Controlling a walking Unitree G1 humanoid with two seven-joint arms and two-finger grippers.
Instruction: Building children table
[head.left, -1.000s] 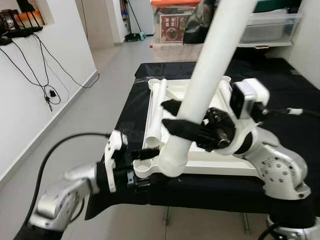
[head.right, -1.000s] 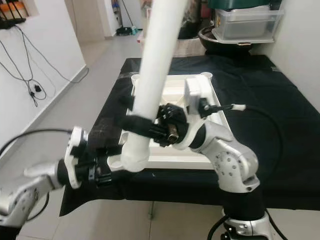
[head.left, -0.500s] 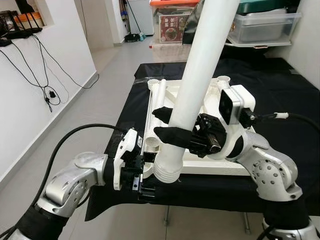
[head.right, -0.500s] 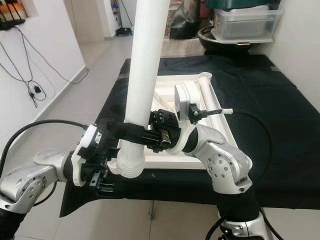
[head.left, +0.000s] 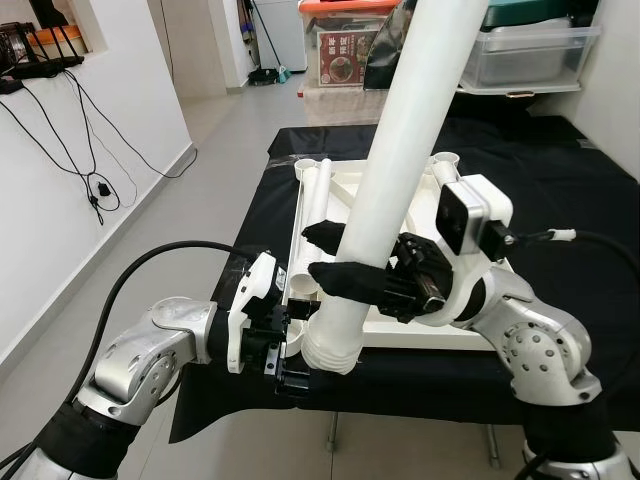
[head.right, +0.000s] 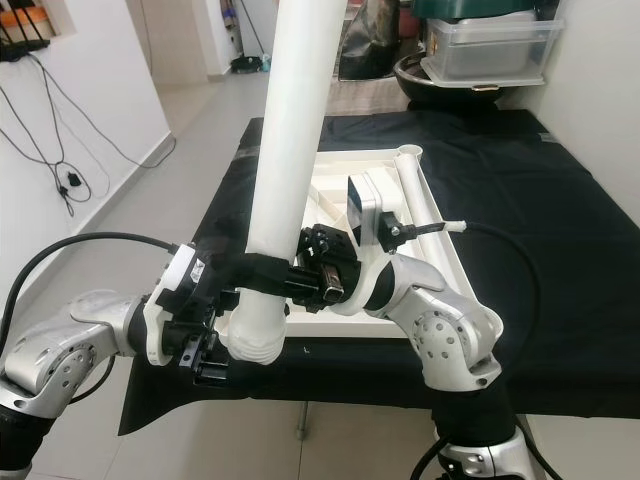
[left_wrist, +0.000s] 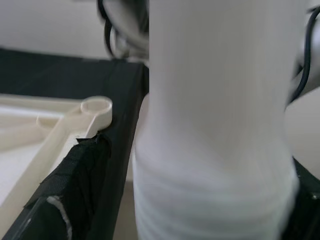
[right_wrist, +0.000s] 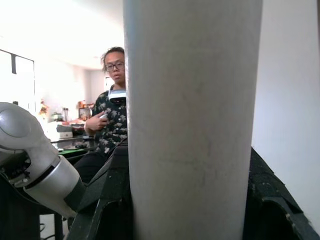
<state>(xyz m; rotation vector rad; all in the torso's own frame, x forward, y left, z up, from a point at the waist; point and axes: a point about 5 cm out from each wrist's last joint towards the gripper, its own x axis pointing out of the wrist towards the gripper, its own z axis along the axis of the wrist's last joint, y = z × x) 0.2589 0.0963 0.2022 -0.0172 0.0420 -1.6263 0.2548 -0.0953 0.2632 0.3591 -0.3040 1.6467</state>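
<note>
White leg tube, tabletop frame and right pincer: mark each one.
white leg tube (head.left: 400, 170): left eye view, mid shaft.
tabletop frame (head.right: 437, 245): right eye view, right side rail.
right pincer (head.left: 325, 255): left eye view, between fingertips clamping the tube.

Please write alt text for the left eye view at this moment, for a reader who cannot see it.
The right hand grips a long white table leg held nearly upright, its ridged lower end at the near corner of an upturned white tabletop lying on a black-covered table. The left hand is at that ridged end.

The right gripper (head.left: 335, 255) clamps the white table leg (head.left: 400, 165) while the left gripper (head.left: 290, 350) sits beside its lower end.
</note>
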